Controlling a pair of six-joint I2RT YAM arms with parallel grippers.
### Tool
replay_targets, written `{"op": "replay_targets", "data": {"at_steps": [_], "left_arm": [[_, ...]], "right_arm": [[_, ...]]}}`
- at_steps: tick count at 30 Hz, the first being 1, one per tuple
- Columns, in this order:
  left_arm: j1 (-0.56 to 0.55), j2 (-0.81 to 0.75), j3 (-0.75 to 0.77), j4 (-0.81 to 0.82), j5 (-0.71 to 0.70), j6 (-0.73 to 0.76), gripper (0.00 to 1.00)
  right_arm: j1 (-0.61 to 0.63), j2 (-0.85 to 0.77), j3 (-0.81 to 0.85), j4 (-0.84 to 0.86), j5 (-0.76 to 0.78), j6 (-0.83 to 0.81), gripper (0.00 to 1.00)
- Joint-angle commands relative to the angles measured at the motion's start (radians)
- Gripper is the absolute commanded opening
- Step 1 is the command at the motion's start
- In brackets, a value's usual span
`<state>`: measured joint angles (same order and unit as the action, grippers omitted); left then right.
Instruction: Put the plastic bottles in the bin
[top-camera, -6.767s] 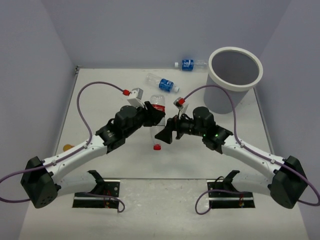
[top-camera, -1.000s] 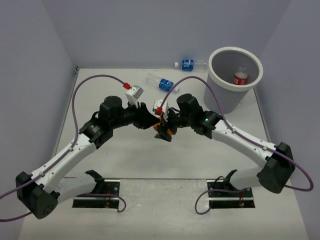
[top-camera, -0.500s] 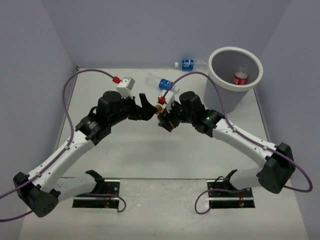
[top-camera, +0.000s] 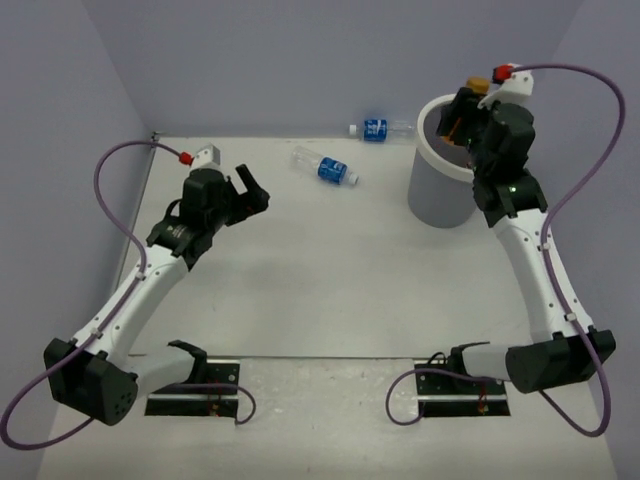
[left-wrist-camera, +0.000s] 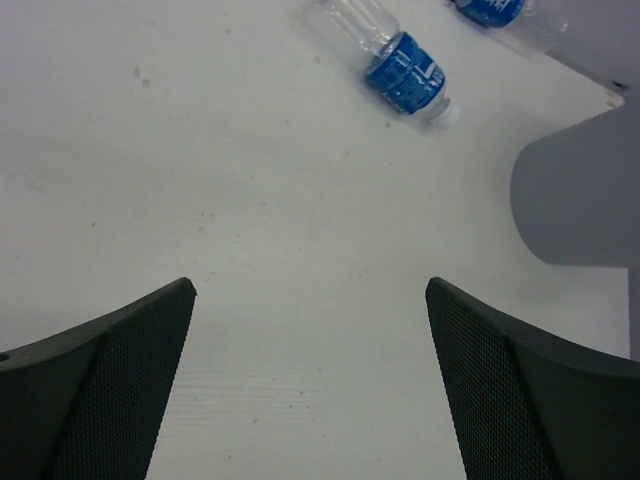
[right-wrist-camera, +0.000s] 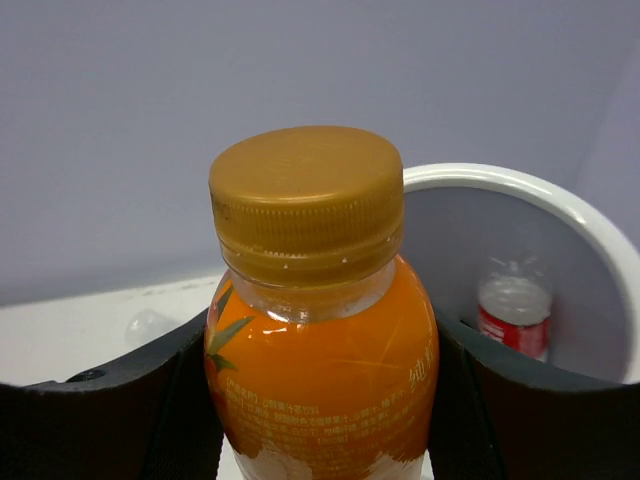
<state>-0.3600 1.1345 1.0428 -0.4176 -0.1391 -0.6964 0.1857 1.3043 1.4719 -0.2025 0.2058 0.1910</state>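
Note:
My right gripper (top-camera: 462, 112) is shut on the short orange bottle (right-wrist-camera: 320, 370), which stands upright with its brown cap on top. It hangs over the mouth of the white bin (top-camera: 440, 195). Inside the bin (right-wrist-camera: 520, 190) lies a red-labelled bottle (right-wrist-camera: 515, 320). Two clear bottles with blue labels lie on the table, one (top-camera: 325, 167) in the middle back and one (top-camera: 378, 129) by the back wall. My left gripper (top-camera: 250, 190) hovers open and empty over bare table, left of the nearer blue-labelled bottle (left-wrist-camera: 400, 70). Its fingers (left-wrist-camera: 120, 380) stand wide apart.
The grey side of the bin (left-wrist-camera: 580, 200) shows at the right of the left wrist view. The second blue-labelled bottle (left-wrist-camera: 495, 10) lies at the top edge there. Purple walls close the table on three sides.
The right arm has swung from the table's middle up to the bin with the orange bottle. The left gripper has opened, let go of that bottle and drawn back to the left.

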Motion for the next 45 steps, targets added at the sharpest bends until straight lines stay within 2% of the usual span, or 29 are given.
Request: {"op": "replay_targets", "data": {"at_steps": [1,3,5,10,14,20,25,29,32,35,38,45], "left_arm": [[0.015,0.074,0.019,0.014,-0.034,-0.023,1.00],[0.015,0.120,0.046,0.017,-0.032,-0.017,1.00],[0.015,0.158,0.078,0.014,-0.046,-0.021,1.00],[0.015,0.239,0.151,0.022,-0.040,-0.035,1.00],[0.015,0.295,0.177,0.060,0.014,-0.033,1.00],[0.013,0.482,0.346,0.062,0.091,0.006,1.00],[0.010,0.679,0.501,0.051,0.158,-0.015,1.00],[0.003,0.810,0.628,0.040,0.144,-0.079,1.00],[0.003,0.917,0.732,0.029,0.077,-0.152,1.00],[0.003,1.001,0.802,0.093,0.093,-0.234,1.00],[-0.012,1.083,0.864,0.178,0.145,-0.284,1.00],[-0.024,1.242,0.942,0.193,0.175,-0.368,1.00]], "right_arm": [[-0.093,0.121,0.100,-0.052,0.115,0.122,0.08],[-0.109,0.161,0.128,-0.061,0.101,0.124,0.89],[-0.112,0.175,0.166,-0.066,0.091,0.112,0.99],[-0.111,0.161,0.238,-0.111,0.021,0.089,0.99],[-0.111,0.084,0.170,-0.069,0.030,0.090,0.99],[-0.112,-0.106,-0.062,0.060,-0.078,0.151,0.99],[-0.111,-0.221,-0.183,0.010,-0.189,0.193,0.99],[-0.112,-0.311,-0.343,0.015,-0.200,0.244,0.99],[-0.110,-0.395,-0.458,0.014,-0.260,0.267,0.99],[-0.110,-0.477,-0.566,0.049,-0.303,0.292,0.99],[-0.110,-0.543,-0.637,0.054,-0.325,0.304,0.99],[-0.110,-0.633,-0.700,0.030,-0.300,0.316,0.99]]}}
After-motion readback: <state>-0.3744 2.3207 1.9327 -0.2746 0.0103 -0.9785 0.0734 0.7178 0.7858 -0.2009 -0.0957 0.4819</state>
